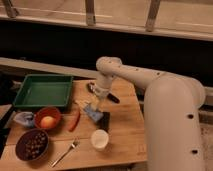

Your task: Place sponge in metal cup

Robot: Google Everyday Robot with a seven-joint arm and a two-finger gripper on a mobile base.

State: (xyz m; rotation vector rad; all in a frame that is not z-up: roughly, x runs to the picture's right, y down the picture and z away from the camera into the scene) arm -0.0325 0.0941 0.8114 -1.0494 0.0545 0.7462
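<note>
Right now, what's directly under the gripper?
The blue-grey gripper hangs over the wooden table beside a dark block, maybe the metal cup.

Blue-grey gripper [95,106], green tray [44,90], red bowl [47,117] — white cup [99,139], cream arm [150,85]

The white arm reaches down over the wooden table [125,142], and its blue-grey gripper [95,106] hangs near a small dark object that may be the metal cup [104,120]. In front of these stands a white cup [99,139], with a fork [66,151] and a red pepper [75,121] to the left. Further left sit a red bowl [41,112] holding an orange, a dark bowl [19,145] of nuts and a green tray [44,91].
</note>
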